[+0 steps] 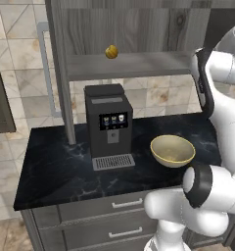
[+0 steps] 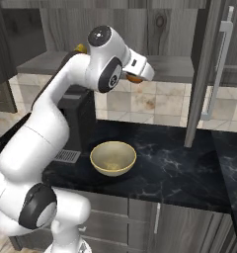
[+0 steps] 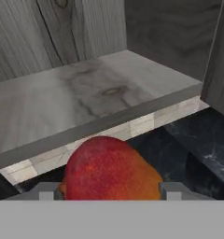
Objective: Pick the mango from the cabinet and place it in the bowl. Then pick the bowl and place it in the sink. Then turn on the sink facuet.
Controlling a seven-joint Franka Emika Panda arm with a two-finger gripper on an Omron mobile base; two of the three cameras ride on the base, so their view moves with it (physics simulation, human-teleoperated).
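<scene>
The orange-red mango [image 3: 111, 170] sits between my gripper's [image 3: 112, 192] two fingertips, which press its sides; the gripper is shut on it. A sliver of the mango [image 2: 136, 78] peeks out under my white hand, just in front of the cabinet's plank shelf [image 2: 175, 68] and above the counter. The shelf [image 3: 76, 98] lies bare beyond the fruit. The pale yellow-tan bowl [image 1: 172, 150] stands empty on the black counter, right of the coffee machine; it sits below and to the left of my hand [image 2: 113, 158]. The sink and the sink faucet are out of view.
A small round yellow fruit [image 1: 111, 51] rests on the shelf's left part. The black coffee machine [image 1: 108, 122] stands under the shelf. The cabinet's grey side post [image 2: 199, 84] and open door with its handle [image 2: 217, 64] rise to the right. Drawers [image 1: 119, 203] front the counter.
</scene>
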